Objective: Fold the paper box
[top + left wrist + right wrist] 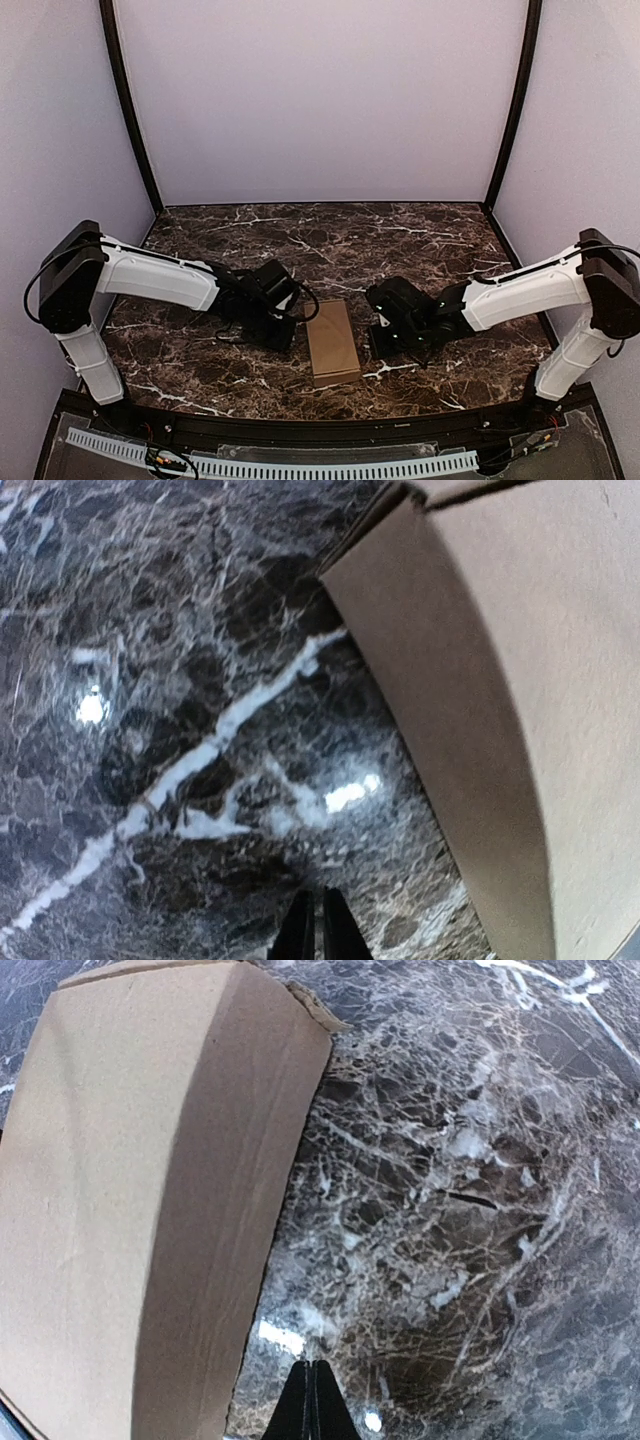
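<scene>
The paper box (333, 343) lies on the marble table as a closed brown cardboard block, long side running front to back. My left gripper (284, 330) sits just left of it and my right gripper (384, 322) just right of it, neither touching it. In the left wrist view the box (520, 680) fills the right side, and the left gripper (320, 925) is shut over bare marble with only a hairline slit between its fingers. The right wrist view has the box (130, 1210) on the left, and the right gripper (315, 1400) is shut and holds nothing.
The dark marble table (440, 240) is walled by pale panels at the back and both sides, with black corner posts (130, 110). A cable rail (300, 465) runs along the near edge.
</scene>
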`<state>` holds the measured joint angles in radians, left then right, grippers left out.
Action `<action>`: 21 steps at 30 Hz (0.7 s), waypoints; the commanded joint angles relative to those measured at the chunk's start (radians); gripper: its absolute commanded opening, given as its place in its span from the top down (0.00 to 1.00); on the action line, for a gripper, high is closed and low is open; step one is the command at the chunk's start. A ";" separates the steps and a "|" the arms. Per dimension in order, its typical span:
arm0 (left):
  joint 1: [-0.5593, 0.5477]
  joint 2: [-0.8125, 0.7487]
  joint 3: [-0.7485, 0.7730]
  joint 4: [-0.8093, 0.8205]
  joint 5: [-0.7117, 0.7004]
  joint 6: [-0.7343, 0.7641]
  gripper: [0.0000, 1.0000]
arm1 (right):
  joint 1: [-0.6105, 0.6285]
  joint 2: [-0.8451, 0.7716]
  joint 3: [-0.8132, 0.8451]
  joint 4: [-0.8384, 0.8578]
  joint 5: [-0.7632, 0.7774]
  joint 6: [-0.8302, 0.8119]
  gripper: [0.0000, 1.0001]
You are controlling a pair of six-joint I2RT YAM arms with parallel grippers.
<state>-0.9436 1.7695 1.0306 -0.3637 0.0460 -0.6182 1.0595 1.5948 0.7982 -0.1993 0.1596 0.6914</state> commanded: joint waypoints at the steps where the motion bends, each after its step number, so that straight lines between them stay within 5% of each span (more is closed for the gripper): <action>1: -0.020 -0.072 -0.051 -0.059 0.041 -0.041 0.96 | 0.048 -0.048 -0.030 -0.093 0.016 0.054 1.00; 21: -0.180 -0.024 -0.048 0.057 0.085 -0.183 0.95 | 0.184 0.049 0.003 -0.109 -0.023 0.215 1.00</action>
<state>-1.1118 1.7348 0.9661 -0.3122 0.1204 -0.7784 1.2301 1.6169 0.8013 -0.2920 0.1524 0.8745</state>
